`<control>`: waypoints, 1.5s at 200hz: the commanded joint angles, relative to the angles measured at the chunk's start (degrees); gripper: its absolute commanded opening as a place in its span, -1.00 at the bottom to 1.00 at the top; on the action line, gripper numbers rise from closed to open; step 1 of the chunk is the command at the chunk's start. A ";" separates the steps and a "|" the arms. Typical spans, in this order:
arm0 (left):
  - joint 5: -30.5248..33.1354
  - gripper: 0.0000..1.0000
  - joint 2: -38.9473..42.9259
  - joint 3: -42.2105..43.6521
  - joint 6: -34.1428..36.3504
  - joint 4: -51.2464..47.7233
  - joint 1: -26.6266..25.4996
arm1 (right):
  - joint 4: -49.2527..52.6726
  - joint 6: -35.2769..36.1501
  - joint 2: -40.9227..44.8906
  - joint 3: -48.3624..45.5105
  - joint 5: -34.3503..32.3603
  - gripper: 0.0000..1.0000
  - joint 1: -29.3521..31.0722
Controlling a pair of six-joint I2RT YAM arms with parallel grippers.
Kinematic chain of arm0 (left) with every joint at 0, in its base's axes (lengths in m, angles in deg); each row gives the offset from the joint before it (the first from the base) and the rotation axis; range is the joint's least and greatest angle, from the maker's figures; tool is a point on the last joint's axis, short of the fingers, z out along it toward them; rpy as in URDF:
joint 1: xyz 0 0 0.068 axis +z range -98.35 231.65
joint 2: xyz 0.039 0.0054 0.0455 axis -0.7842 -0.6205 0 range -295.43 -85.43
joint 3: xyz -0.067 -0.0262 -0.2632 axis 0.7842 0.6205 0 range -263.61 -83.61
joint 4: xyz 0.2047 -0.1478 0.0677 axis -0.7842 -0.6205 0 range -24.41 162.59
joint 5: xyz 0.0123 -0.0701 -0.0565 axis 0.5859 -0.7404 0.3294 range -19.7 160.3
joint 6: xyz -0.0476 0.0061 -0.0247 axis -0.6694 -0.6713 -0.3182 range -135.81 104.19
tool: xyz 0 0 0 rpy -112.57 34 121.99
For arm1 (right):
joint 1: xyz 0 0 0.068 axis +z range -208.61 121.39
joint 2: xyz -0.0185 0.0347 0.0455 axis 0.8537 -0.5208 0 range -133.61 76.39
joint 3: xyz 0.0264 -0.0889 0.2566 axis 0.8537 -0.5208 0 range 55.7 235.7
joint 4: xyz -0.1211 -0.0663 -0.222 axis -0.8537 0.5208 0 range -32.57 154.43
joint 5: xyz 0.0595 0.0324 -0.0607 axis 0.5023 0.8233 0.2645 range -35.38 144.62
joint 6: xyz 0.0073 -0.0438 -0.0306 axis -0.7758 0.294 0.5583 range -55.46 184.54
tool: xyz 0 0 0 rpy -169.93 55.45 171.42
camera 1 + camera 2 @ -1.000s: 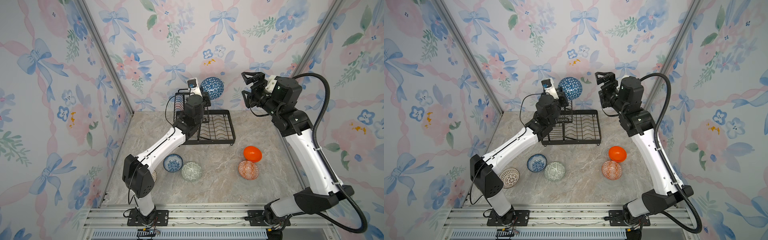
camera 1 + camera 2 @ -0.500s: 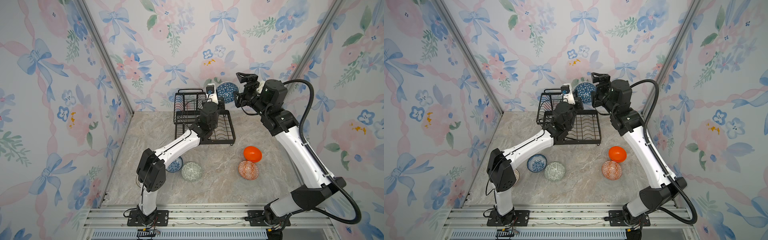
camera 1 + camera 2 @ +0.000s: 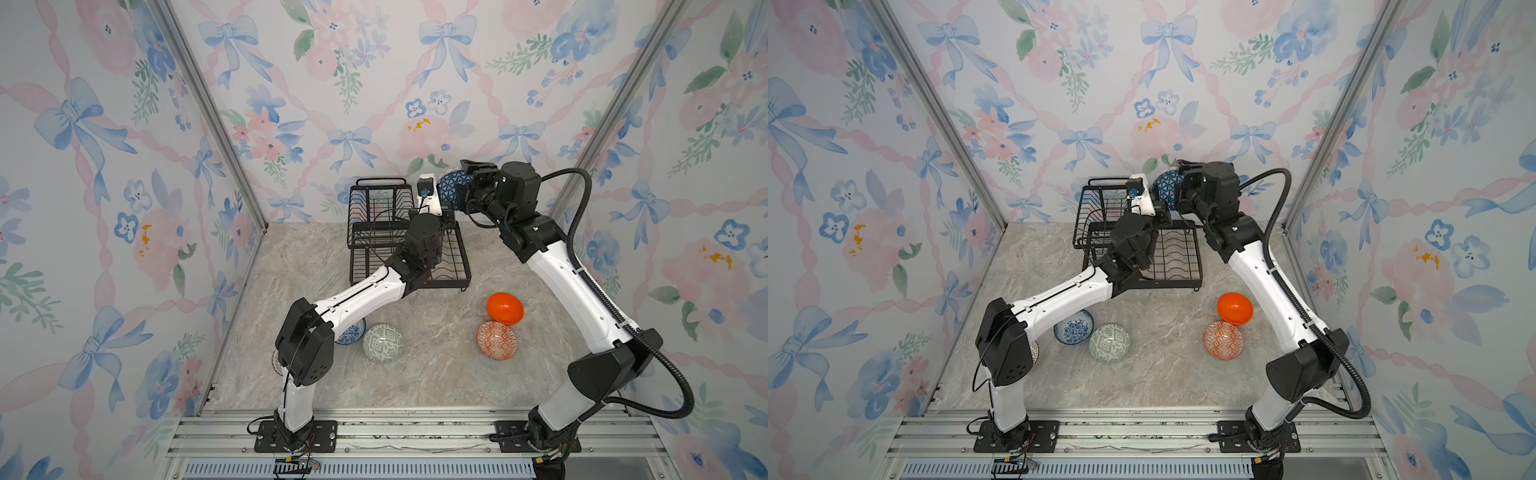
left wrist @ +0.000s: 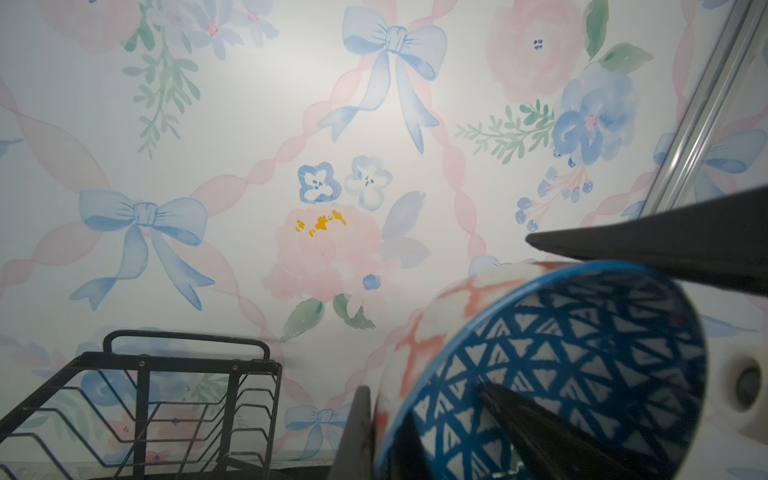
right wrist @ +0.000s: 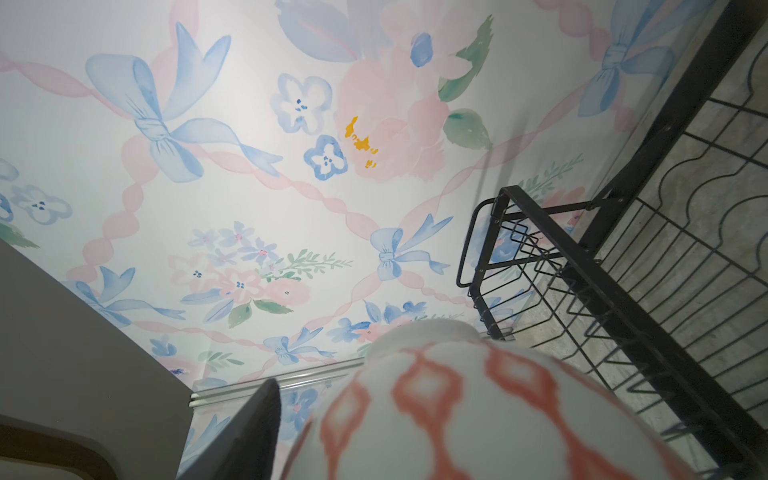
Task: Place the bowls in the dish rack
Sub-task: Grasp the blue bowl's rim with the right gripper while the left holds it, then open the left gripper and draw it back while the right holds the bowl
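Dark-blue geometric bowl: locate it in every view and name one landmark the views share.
Top view: bowl before the back wall, just right of the dish rack's upper basket.
Top view: bowl in the same spot.
Left wrist: bowl close up, blue-triangled inside showing.
Right wrist: bowl close up, white-and-orange outside showing.
Landmark: the dish rack, in all four.

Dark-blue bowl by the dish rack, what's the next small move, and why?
Probably close the right hand on the dark-blue bowl before the left hand lets go. The left hand is clamped on its rim, holding it in the air by the dish rack; one of the right hand's fingers sits beside the bowl, but a firm grip isn't visible.
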 commanded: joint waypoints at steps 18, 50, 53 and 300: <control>1.27 -1.00 1.26 0.92 0.70 5.30 -0.22 | -0.49 -0.35 -2.42 3.60 0.01 0.01 -0.35; 1.80 -1.00 1.14 0.96 1.89 5.24 -0.23 | 0.12 -0.46 -2.62 3.49 0.20 -0.17 -0.87; 1.93 -1.00 1.16 1.00 1.96 5.20 -0.23 | -0.02 -0.33 -2.61 3.49 0.17 -0.21 -0.88; 2.78 0.96 15.63 2.51 -6.99 -32.16 -2.22 | -12.80 9.06 7.11 -12.53 11.70 -1.00 -12.02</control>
